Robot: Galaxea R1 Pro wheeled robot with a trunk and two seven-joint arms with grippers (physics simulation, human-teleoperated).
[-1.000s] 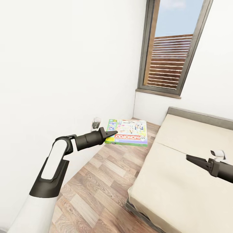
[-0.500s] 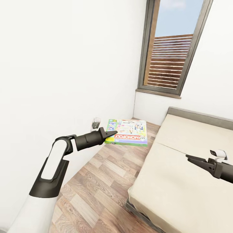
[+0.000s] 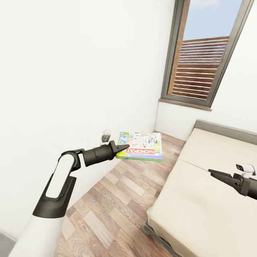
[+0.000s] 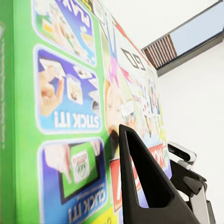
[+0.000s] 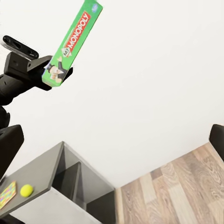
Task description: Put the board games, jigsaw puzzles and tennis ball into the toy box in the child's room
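The left gripper [image 3: 121, 147] is closed on the Monopoly box [image 3: 142, 145], gripping it at one corner, and holds it flat in the air above the wood floor [image 3: 117, 200]. In the head view the box hangs between the white wall [image 3: 71, 78] and the bed [image 3: 210, 185], well above the planks, with the red "Monopoly" strip on the edge that faces the camera. In the left wrist view one dark finger [image 4: 147, 182] lies across the printed top of the box [image 4: 70, 93]; the other finger is hidden behind the box.

The right gripper [image 3: 217, 175] is over the beige bed cover, near the right edge of the head view. It holds nothing, and its fingers are wide apart, seen one at each side of the right wrist view.

A tall window [image 3: 203, 57] with a dark frame stands in the far wall behind the bed; wooden slats and blue sky are seen through it.

In the right wrist view the box [image 5: 72, 42] shows from the side as a thin green slab, tilted, in the left gripper [image 5: 55, 73]. Lower in this view there is a grey table [image 5: 46, 182]. On its top lie a tennis ball [image 5: 26, 190] and, just beside it, a corner of a jigsaw [image 5: 6, 194].
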